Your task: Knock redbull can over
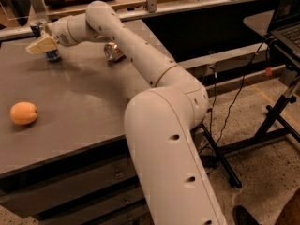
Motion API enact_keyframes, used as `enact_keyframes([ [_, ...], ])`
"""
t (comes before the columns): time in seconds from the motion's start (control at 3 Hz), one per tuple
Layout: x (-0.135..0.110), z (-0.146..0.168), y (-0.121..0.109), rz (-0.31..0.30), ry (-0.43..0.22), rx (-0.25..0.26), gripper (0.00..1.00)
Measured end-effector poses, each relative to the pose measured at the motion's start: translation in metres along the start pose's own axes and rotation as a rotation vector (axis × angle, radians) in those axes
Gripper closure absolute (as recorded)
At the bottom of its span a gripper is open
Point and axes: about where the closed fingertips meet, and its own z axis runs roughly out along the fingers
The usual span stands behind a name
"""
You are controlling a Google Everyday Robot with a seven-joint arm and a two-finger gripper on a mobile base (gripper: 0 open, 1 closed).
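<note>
The redbull can (pixel 52 56), slim and blue-and-silver, stands upright at the far left corner of the grey table (pixel 84 111). My gripper (pixel 40 45), with cream-coloured tips, is right in front of the can's middle and covers most of its body. Only the can's top and base show. I cannot tell whether the gripper touches the can. The white arm reaches across the table from the lower right.
A dented gold can (pixel 112 51) lies on its side to the right of the redbull can, behind the arm. An orange (pixel 23 113) sits near the table's left front. A laptop on a stand (pixel 287 18) and cables are on the right.
</note>
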Motion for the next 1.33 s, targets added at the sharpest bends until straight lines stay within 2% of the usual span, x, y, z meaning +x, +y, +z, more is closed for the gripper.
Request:
enact_keyframes([
  [0.33,-0.006,0.003,0.000,0.001,0.000,-0.022,0.47],
  [0.67,-0.026,-0.028,0.000,-0.010,0.042,0.007,0.70],
  [1.0,-0.080,-0.064,0.024,-0.052,0.138,0.011,0.93],
  [1.33,-0.110,-0.090,0.040,-0.068,0.284,0.004,1.00],
])
